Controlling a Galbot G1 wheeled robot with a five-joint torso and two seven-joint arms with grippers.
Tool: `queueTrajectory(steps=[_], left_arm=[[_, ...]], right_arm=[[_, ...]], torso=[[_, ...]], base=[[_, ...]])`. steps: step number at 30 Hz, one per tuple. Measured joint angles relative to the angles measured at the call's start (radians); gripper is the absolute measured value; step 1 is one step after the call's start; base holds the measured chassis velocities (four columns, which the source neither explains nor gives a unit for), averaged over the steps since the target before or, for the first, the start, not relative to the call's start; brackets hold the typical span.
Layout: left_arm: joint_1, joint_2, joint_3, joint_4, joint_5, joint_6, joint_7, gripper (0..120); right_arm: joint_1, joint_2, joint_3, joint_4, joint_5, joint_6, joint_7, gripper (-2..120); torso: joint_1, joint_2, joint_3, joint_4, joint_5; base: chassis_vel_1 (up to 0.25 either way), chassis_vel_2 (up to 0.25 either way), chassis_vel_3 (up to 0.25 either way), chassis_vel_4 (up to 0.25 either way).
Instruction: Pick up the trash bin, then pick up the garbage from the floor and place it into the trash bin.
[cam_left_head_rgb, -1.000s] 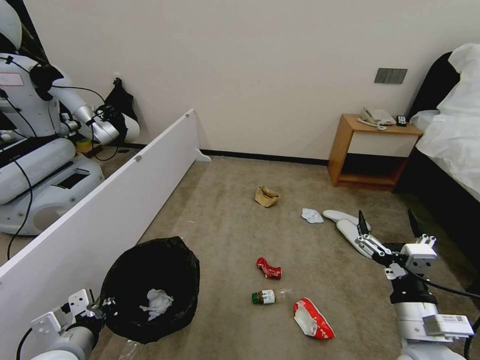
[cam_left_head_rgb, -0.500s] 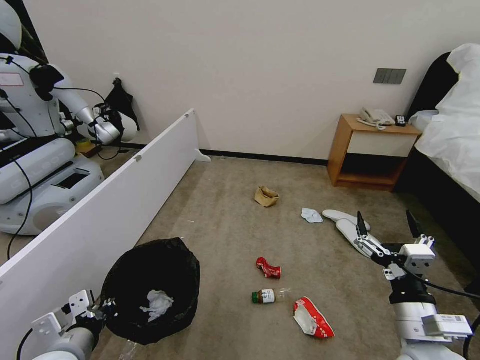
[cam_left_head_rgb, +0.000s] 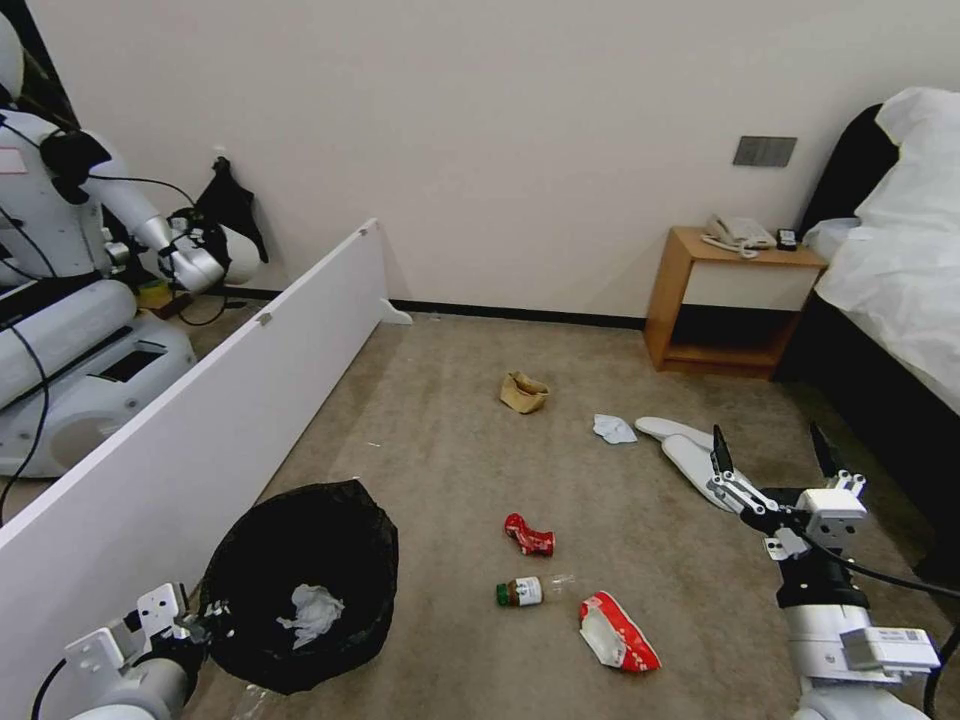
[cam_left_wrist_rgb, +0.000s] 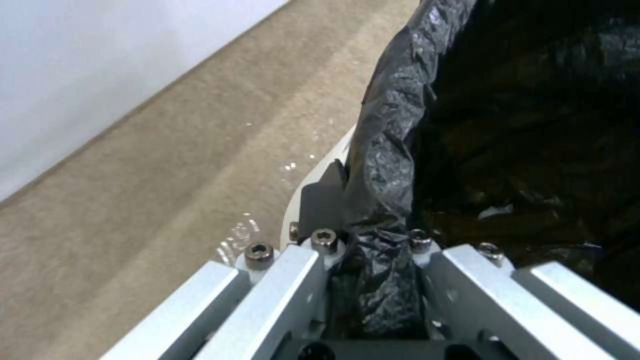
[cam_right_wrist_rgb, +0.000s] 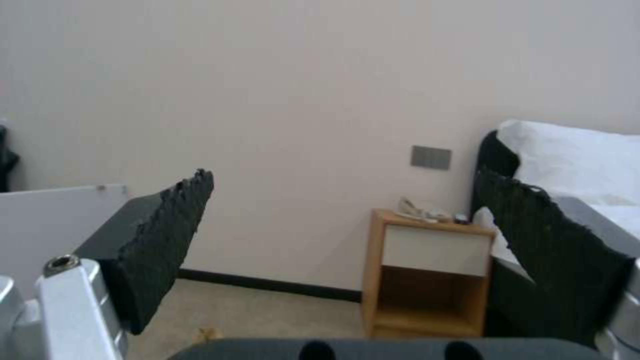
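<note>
Left end effector (cam_left_wrist_rgb: 373, 260): clamped on the bag-covered rim of the trash bin (cam_left_head_rgb: 300, 580), pinching black liner between its fingers.
Right end effector (cam_left_head_rgb: 770, 465): spread wide, holding nothing, raised above the floor (cam_left_head_rgb: 450, 440).
Trash bin contents: one crumpled white tissue (cam_left_head_rgb: 312, 612) on the black liner.
Garbage ahead and left of the right end effector: crushed red can (cam_left_head_rgb: 528, 535), green-capped bottle (cam_left_head_rgb: 520, 592), red-white snack packet (cam_left_head_rgb: 618, 632), white tissue (cam_left_head_rgb: 612, 429), brown paper bag (cam_left_head_rgb: 523, 392); white slippers (cam_left_head_rgb: 685, 450) just beyond its fingertips.
Writing: bottle label unreadable.

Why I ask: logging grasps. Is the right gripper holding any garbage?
No, the right gripper is open and empty above the floor.
</note>
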Motion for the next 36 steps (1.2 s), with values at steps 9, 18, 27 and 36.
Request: queueTrajectory(steps=[9, 18, 27, 36], left_arm=[[-0.003, 0.0, -0.005, 0.005, -0.001, 0.0, 0.0, 2], [-0.004, 0.008, -0.03, 0.014, -0.011, 0.0, -0.006, 2], [0.001, 0.012, -0.057, 0.009, -0.023, 0.0, -0.007, 2], [0.01, 0.024, -0.089, 0.006, -0.034, 0.0, -0.007, 2]], right_arm=[[0.004, -0.001, -0.001, -0.01, -0.001, 0.001, 0.0, 100], [0.017, -0.039, -0.01, -0.02, 0.015, -0.042, 0.0, 100], [0.036, -0.203, -0.044, 0.022, 0.194, -0.312, 0.049, 100], [0.132, -0.371, -0.114, 0.049, 0.585, -0.754, 0.137, 100]], torso=[[0.0, 0.0, 0.0, -0.0008, 0.0], [0.0, 0.0, 0.0, -0.0002, 0.0001], [0.0, 0.0, 0.0, 0.0, 0.0001], [0.0, 0.0, 0.0, 0.0, 0.0001]], base=[[-0.059, -0.065, -0.063, -0.065], [0.0, 0.0, 0.0, 0.0], [0.0, 0.0, 0.0, 0.0], [0.0, 0.0, 0.0, 0.0]])
